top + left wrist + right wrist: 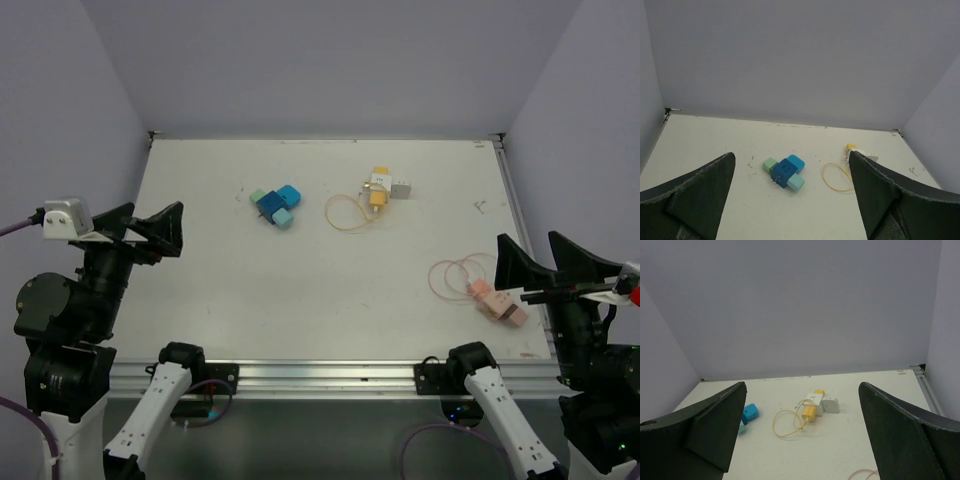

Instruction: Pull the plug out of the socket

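A dark blue socket cube (269,204) lies at the table's back left with a light blue plug (289,194), a green plug (257,197) and a mint plug (284,219) in it; it also shows in the left wrist view (780,172). A white socket cube (378,183) holds a yellow plug (376,198) with a looped yellow cable (344,212) and a white plug (401,187); it also shows in the right wrist view (814,401). My left gripper (155,216) is open and empty at the left edge. My right gripper (528,248) is open and empty at the right edge.
A pink plug (497,301) with a coiled pink cable (455,275) lies near the right gripper at the front right. Grey walls enclose the table on three sides. A metal rail (330,376) runs along the near edge.
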Action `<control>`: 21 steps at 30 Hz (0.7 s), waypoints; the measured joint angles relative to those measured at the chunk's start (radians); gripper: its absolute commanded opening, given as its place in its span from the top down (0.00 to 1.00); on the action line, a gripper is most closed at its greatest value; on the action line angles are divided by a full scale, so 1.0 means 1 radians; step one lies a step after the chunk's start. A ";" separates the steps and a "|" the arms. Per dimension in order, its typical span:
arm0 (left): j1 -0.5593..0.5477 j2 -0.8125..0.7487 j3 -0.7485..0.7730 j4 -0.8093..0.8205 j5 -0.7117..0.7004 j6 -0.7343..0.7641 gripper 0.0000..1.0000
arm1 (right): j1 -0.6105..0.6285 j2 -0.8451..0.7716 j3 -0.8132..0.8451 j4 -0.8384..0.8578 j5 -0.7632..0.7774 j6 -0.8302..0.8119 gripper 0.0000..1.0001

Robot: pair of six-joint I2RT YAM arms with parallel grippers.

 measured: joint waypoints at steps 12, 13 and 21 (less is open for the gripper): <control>0.000 0.016 -0.064 0.011 -0.001 -0.027 0.00 | 0.000 -0.011 -0.085 0.042 0.000 0.009 0.01; 0.000 0.018 -0.069 0.011 -0.002 -0.031 0.00 | 0.000 -0.013 -0.098 0.045 0.000 0.013 0.01; 0.000 0.057 -0.134 0.016 -0.027 -0.084 0.00 | 0.000 0.000 -0.220 0.056 -0.011 0.052 0.01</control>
